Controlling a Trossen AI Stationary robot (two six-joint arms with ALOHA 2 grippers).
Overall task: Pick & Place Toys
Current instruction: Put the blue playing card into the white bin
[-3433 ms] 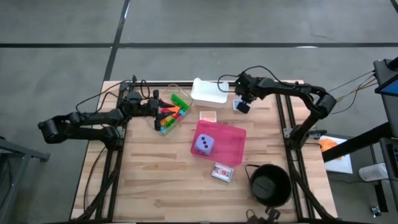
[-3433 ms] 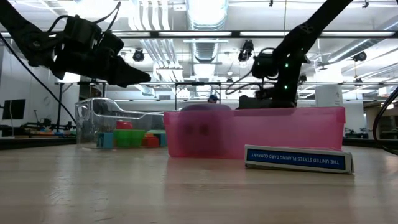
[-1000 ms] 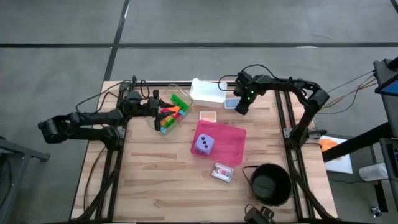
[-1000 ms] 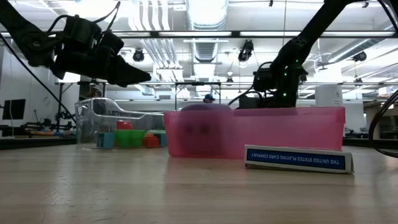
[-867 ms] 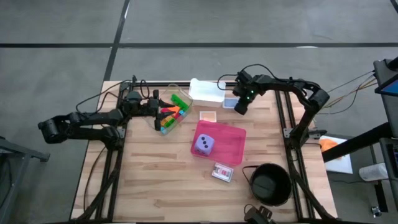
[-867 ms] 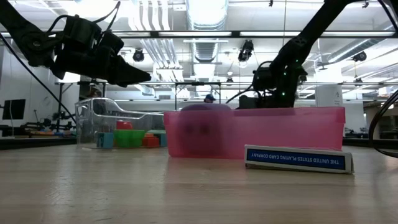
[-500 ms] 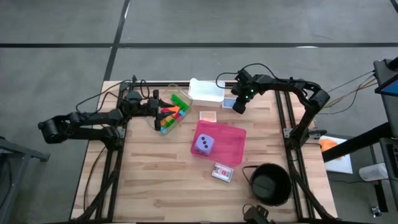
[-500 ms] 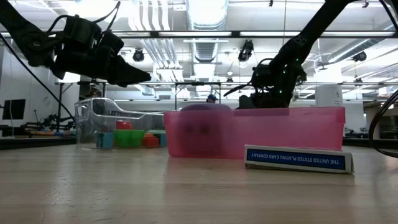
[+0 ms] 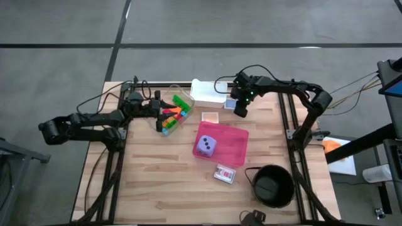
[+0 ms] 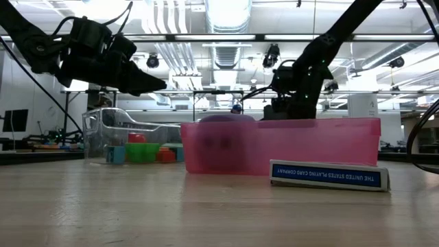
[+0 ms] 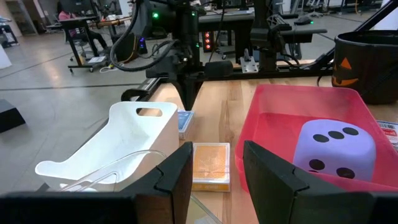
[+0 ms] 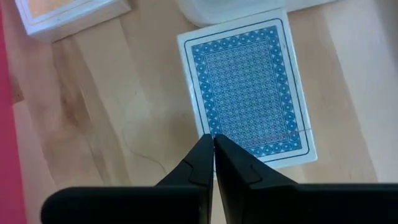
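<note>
Two arms reach in at the table's (image 9: 157, 182) far side in the high view: the left gripper (image 9: 157, 107) hangs over the clear bin (image 9: 164, 129) of bricks (image 9: 174, 116), the right gripper (image 9: 237, 107) is low beside the white tray (image 9: 207, 92). The right wrist view shows what lies under that gripper (image 12: 213, 149): a blue-backed card deck (image 12: 249, 87) flat on the wood, the fingers pressed together with their tips at the deck's edge, holding nothing. The left wrist view shows its own fingers (image 11: 180, 171) standing a little apart and empty, and past them the die (image 11: 333, 149) inside the pink tray (image 11: 273, 106), an orange-backed deck (image 11: 210, 165) just beside that tray, and the white tray (image 11: 124, 146). From above, the die (image 9: 207, 146) sits at the pink tray's left end, a card box (image 9: 224, 173) lies near that tray, and a black bowl (image 9: 272, 186) stands at the right front corner. The low view shows the bricks (image 10: 140, 152) as a low heap behind the bin's clear wall, and the die mostly as a blur through the pink wall (image 10: 288, 147).
</note>
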